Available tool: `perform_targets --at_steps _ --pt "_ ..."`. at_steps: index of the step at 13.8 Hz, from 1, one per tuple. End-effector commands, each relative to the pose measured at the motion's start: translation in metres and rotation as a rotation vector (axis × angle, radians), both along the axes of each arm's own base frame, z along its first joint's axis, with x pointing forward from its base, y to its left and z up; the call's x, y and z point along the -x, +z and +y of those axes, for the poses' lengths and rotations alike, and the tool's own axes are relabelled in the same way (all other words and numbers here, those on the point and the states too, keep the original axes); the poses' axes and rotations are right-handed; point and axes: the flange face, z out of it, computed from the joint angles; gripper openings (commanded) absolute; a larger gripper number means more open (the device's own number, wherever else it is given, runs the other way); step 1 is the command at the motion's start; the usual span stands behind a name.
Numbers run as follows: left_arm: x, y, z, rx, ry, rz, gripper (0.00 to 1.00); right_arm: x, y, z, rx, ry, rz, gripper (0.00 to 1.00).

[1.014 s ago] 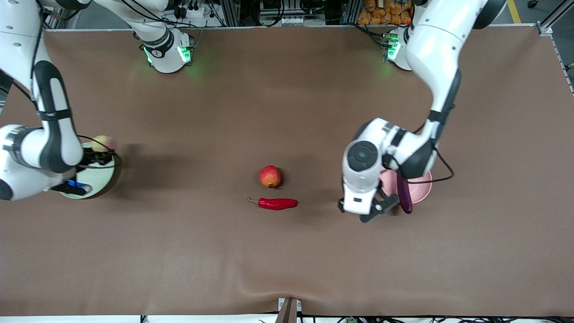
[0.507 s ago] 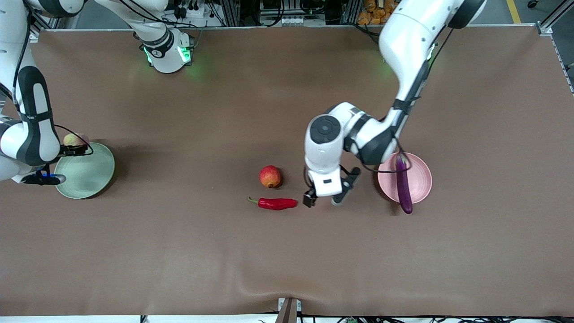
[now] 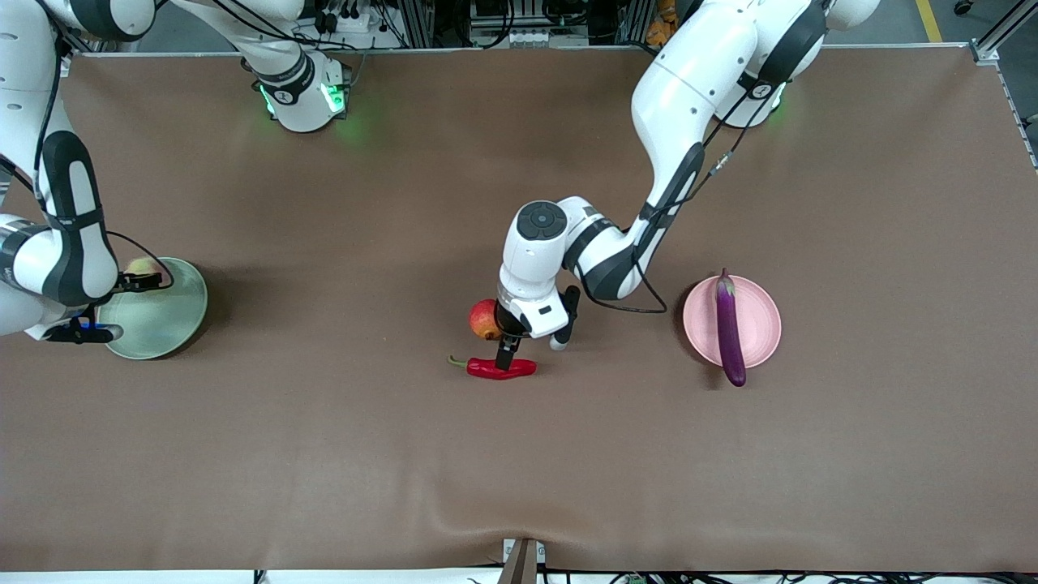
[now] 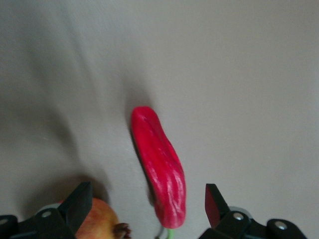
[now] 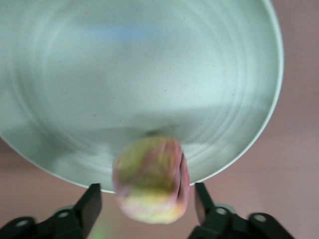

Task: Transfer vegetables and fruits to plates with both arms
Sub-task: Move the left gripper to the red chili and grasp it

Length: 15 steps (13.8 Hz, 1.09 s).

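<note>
While both arms reach over the brown tabletop in the front view, the left hand hangs over the red chili pepper, fingers spread wide, with the red-orange fruit just beside it, a little farther from the camera. Toward the left arm's end, the purple eggplant lies across the pale pink plate, its tip jutting past the nearer rim. Toward the right arm's end, the right hand is over the farther edge of the pale green plate, the yellow-green fruit showing at it.

From the left wrist view, the chili pepper lies on the tabletop between the two dark fingertips, touched by neither, the red-orange fruit close by one of them.

From the right wrist view, the blushed yellow-green fruit sits between the parted fingers with a gap at each side, over the rim of the green plate; whether it rests on the plate cannot be told.
</note>
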Motion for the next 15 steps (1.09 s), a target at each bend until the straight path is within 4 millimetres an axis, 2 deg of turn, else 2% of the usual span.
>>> perform_targets --at_steps 1,4,6,8,11,15 --pt "-0.011 0.000 -0.004 0.061 0.023 -0.034 1.00 -0.020 0.029 0.013 -0.010 0.012 0.035 1.00" --pt "-0.011 -0.014 -0.005 0.103 0.014 -0.064 1.00 -0.032 0.059 0.042 -0.058 -0.007 0.081 1.00" --pt "-0.013 -0.017 -0.003 0.109 0.016 -0.071 1.00 -0.035 0.068 0.055 -0.065 -0.077 0.104 1.00" --pt "-0.012 -0.025 -0.002 0.106 0.012 -0.067 1.00 -0.040 0.081 0.082 -0.038 -0.125 0.129 1.00" --pt "-0.018 -0.032 0.006 0.093 0.019 -0.081 1.00 -0.041 0.088 0.108 -0.045 -0.198 0.168 1.00" --pt "-0.022 -0.048 0.003 0.113 0.015 -0.098 1.00 -0.047 0.103 0.146 -0.037 -0.285 0.188 1.00"
